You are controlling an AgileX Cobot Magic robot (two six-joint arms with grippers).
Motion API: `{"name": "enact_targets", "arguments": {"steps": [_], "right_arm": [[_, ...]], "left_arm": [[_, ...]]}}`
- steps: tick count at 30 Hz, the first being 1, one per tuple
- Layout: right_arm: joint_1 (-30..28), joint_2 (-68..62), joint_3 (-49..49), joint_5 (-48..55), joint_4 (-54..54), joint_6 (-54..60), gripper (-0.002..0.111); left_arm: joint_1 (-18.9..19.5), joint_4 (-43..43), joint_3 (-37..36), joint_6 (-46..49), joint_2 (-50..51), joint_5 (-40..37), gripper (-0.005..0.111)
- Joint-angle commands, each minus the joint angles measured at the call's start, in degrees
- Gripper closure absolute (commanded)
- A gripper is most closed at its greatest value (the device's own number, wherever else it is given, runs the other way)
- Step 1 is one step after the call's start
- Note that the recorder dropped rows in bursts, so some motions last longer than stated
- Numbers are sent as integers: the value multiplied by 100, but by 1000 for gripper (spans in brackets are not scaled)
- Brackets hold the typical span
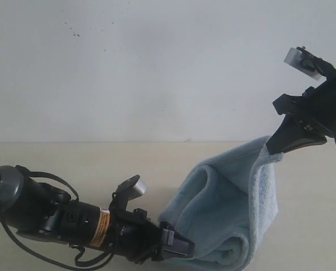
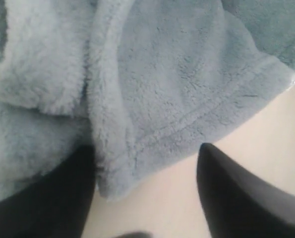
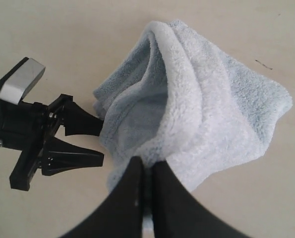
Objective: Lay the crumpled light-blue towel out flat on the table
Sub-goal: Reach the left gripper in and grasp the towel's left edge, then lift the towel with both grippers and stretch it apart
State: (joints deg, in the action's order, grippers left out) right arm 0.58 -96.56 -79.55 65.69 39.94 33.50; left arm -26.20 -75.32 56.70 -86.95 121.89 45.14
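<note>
Towel [image 1: 224, 209] is far from flat: one corner is hoisted off the table [image 1: 72, 161] and the rest hangs down in a folded drape. Its lower part is rolled on the table surface, well short of the far edge by the wall.

The right gripper [image 1: 269, 150] is pinched tight on that raised corner, and the right wrist view shows its two fingers pressed together with the hem between them. The left gripper [image 1: 182, 248] is low on the table at the towel's bottom edge. Its jaws stand apart with a thick hemmed fold lying between them, one finger [image 2: 53, 198] partly tucked against the pile, the other finger [image 2: 236, 193] clear over bare table. It has no hold on anything yet.

By my reading, the task is at an early-to-middle stage. One corner is secured and a second grip is being lined up. What remains is clamping that lower hem, drawing the two held points apart until the folds open, and laying the cloth down smooth.
</note>
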Motion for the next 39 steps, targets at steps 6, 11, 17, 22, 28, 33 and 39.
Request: {"name": "enact_targets", "arguments": {"steps": [6,11,17,22,28,33,39], "right_arm": [[11,45,-41,5,15,5,108],[11,45,-41,-6,-65,5,108],[11,45,-41,16,-123,5,108],[-1,45,-41,52,-329,-18,108],[-1,129,-41,192,-387,-148,108],[-1,484,-41,-45,-634,-208,108],[-1,1077,-54,-386,-1609,-674,108]], "left_arm": [[45,-61,62,-51,-54,188,103],[407,-33,62,-203,-586,330,103],[1062,-58,62,-203,-1835,582,103],[1603,-165,62,-220,-2870,571,103],[2100,-756,62,-414,-3890,571,103],[2447,-768,62,-541,-4645,571,103],[2912,-1110,62,-558,-5389,478,103]]}}
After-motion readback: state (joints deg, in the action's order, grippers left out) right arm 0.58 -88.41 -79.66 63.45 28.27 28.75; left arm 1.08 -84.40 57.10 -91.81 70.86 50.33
